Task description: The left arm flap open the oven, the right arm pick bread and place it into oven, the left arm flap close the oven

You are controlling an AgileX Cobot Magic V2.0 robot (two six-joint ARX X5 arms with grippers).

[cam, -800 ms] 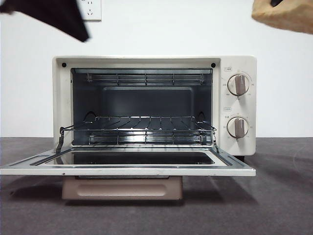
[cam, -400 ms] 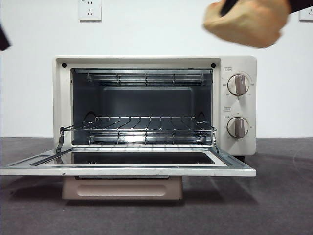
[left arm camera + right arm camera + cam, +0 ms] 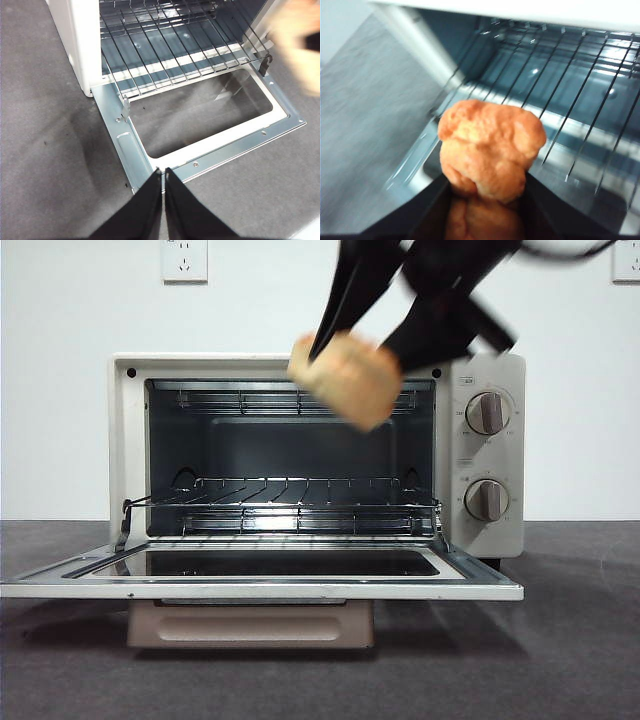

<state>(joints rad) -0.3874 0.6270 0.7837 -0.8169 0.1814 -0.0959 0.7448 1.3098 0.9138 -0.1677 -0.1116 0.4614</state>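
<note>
The cream-white oven [image 3: 480, 370] stands with its glass door [image 3: 260, 578] folded down flat and its wire rack [image 3: 285, 495] bare. My right gripper [image 3: 355, 350] comes down from the top of the front view, shut on the golden-orange bread [image 3: 345, 378], which hangs blurred before the oven's upper opening. In the right wrist view the bread [image 3: 487, 147] sits between the black jaws above the rack [image 3: 560, 100]. My left gripper [image 3: 163, 172] is shut and empty, hovering over the front edge of the lowered door [image 3: 240, 147]. The bread [image 3: 300, 45] shows as a blur at that view's edge.
Two grey knobs [image 3: 487, 413] sit on the oven's right panel. The tan handle [image 3: 250, 625] hangs beneath the lowered door. A dark grey tabletop [image 3: 570, 640] surrounds the oven. A wall socket [image 3: 184, 259] is on the white wall behind.
The right gripper has carried the bread from the upper right corner down and left, to in front of the oven's opening. The left arm has left the front view's top left.
</note>
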